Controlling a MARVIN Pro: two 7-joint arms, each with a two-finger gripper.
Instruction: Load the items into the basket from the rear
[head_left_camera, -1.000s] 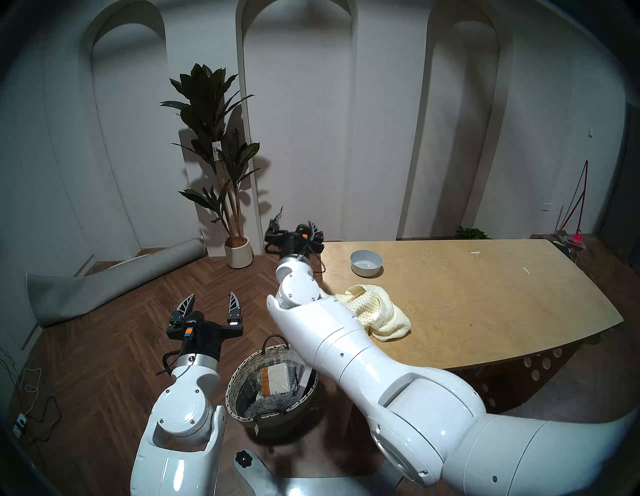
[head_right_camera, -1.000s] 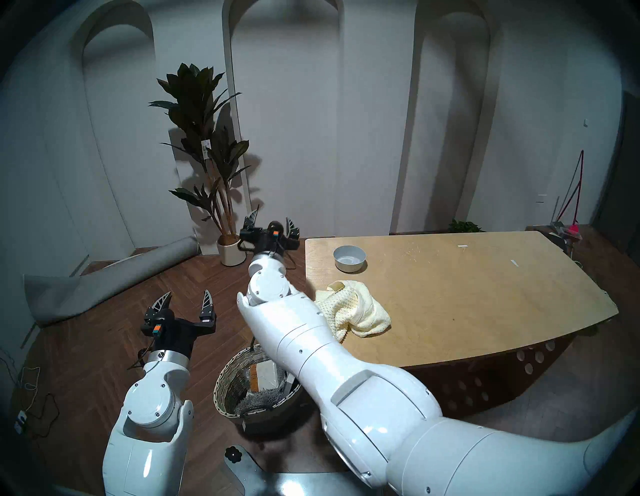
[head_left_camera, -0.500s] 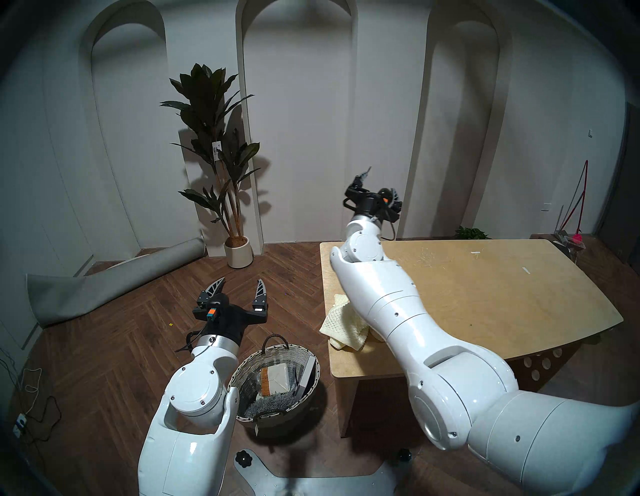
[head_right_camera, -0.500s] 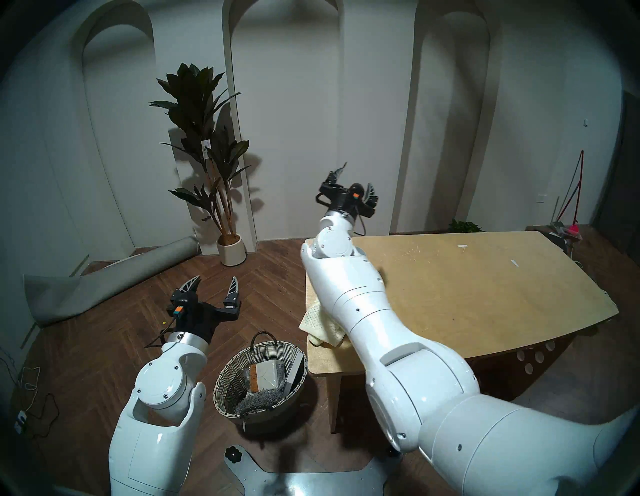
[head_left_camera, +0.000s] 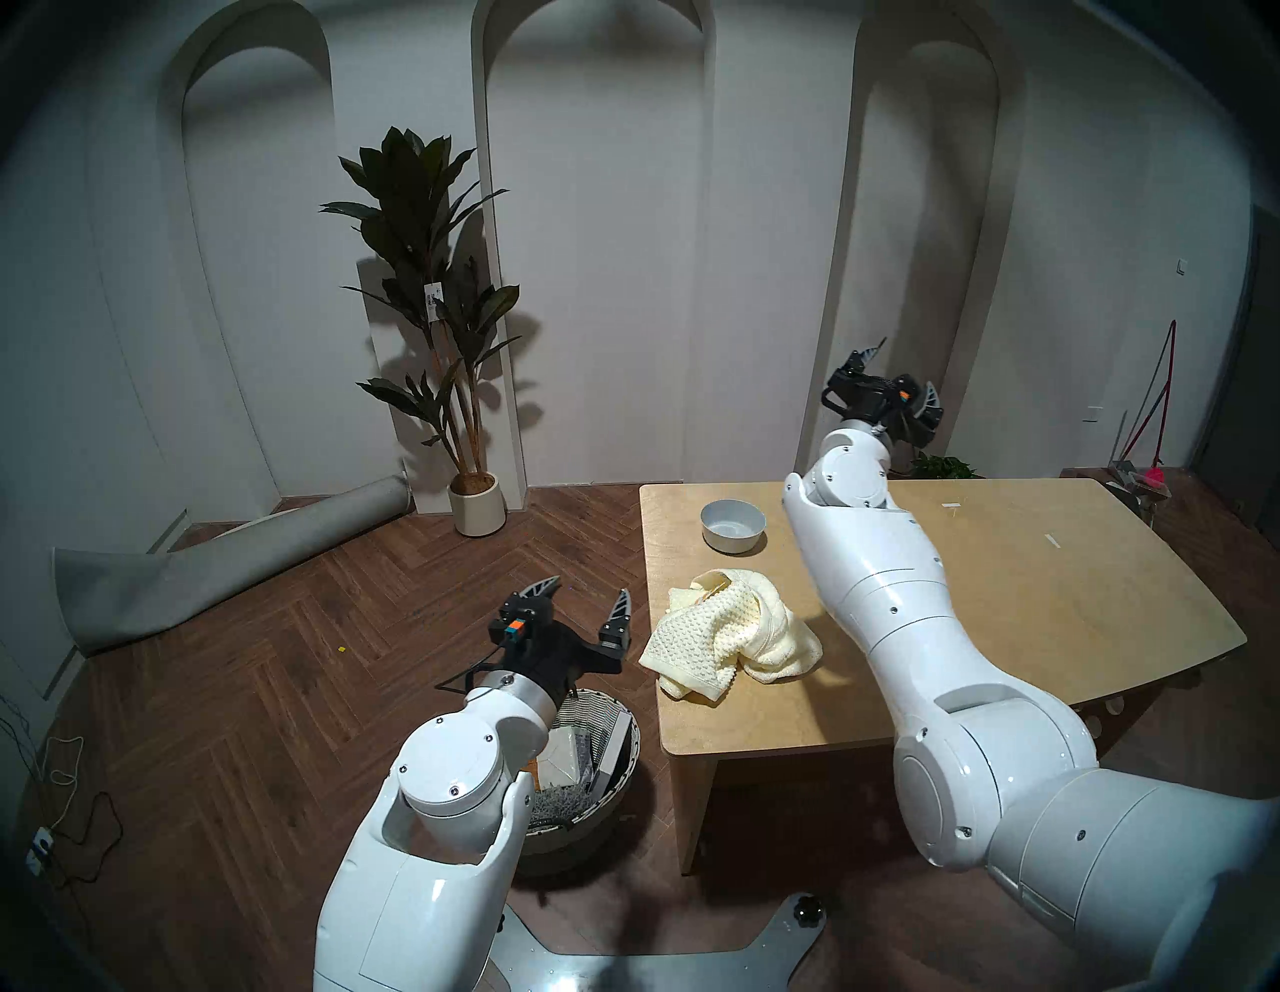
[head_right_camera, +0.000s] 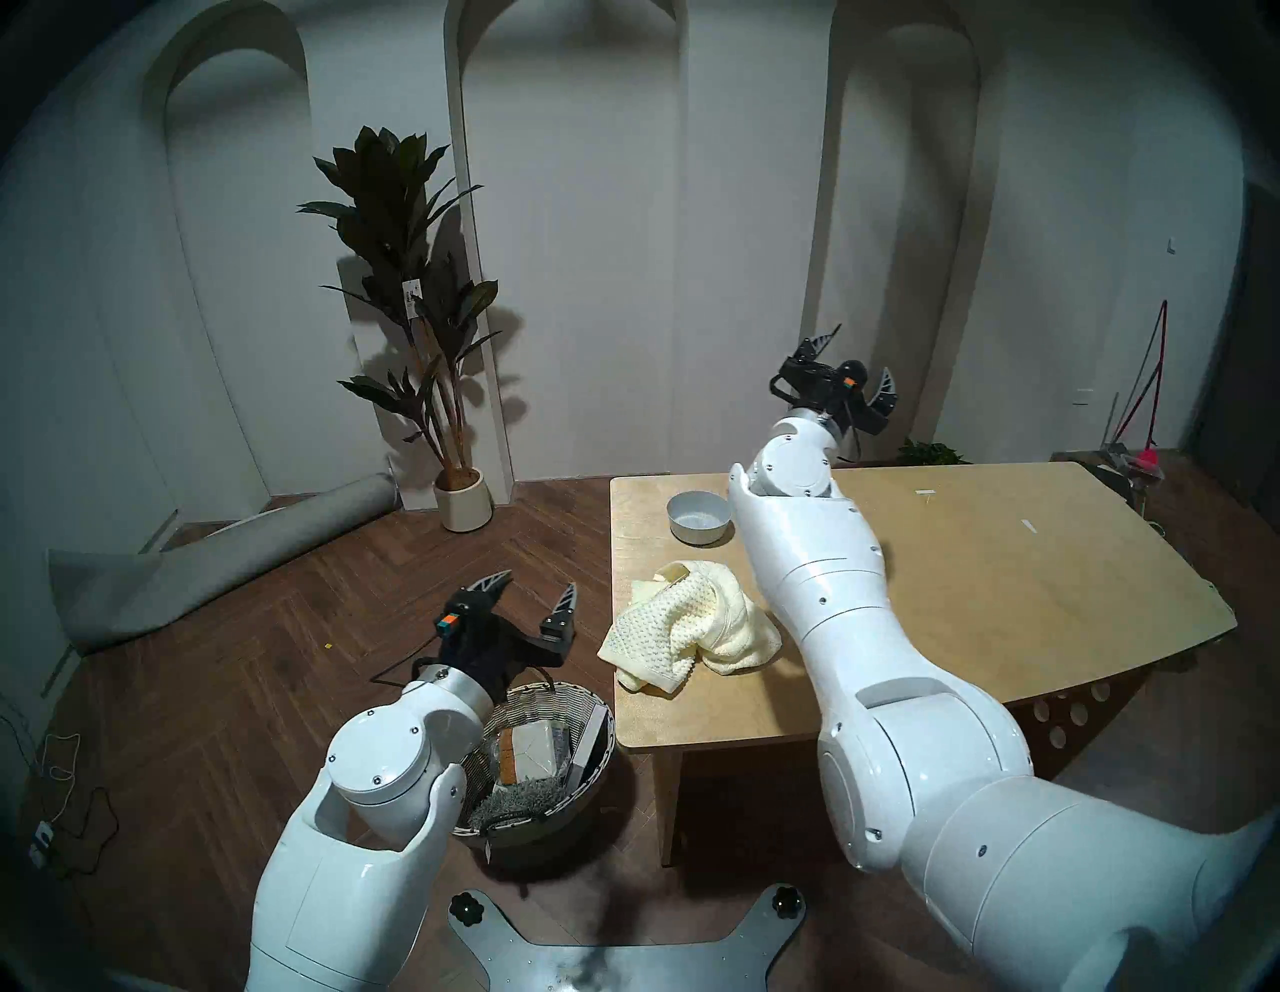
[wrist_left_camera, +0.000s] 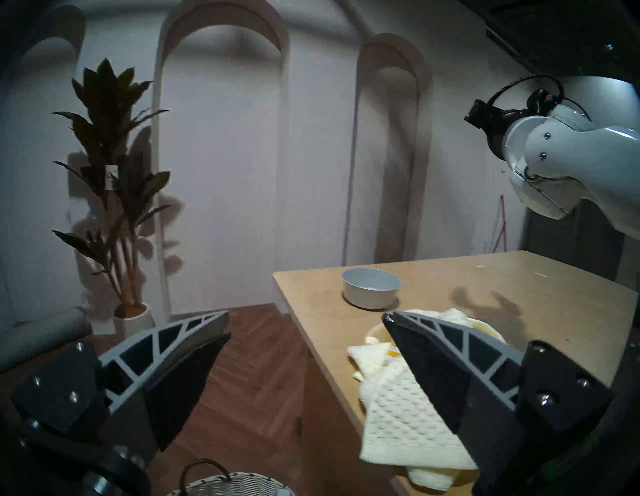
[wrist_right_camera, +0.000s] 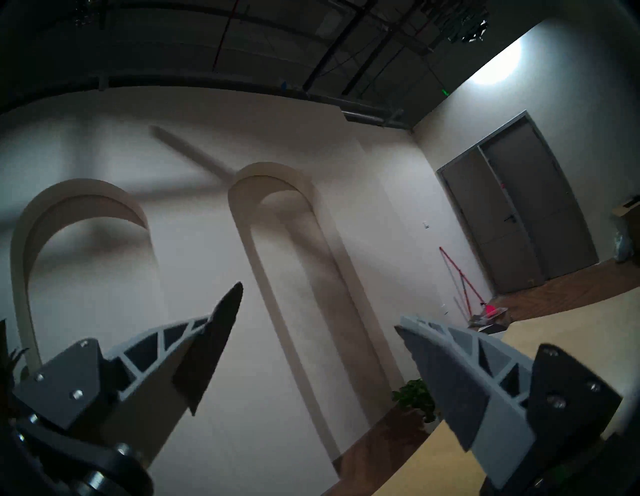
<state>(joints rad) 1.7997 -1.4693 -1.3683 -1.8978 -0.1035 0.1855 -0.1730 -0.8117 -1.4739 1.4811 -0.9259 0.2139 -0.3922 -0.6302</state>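
Left gripper (head_left_camera: 592, 601) spread wide and empty, just beside the crumpled cream-yellow waffle-knit towel (head_left_camera: 731, 634) at the wooden table's (head_left_camera: 1004, 609) edge; right gripper (head_left_camera: 897, 377) also spread, empty, raised. Round woven wicker basket (head_left_camera: 620, 776) already holds the bagged brown bread loaf (head_right_camera: 530, 751); towel and small pale grey-white bowl (head_left_camera: 732, 526) remain.

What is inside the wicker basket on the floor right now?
Inside the basket: a bagged bread loaf, a grey shaggy cloth and a flat white box against the wall. The left arm covers the basket's left side.
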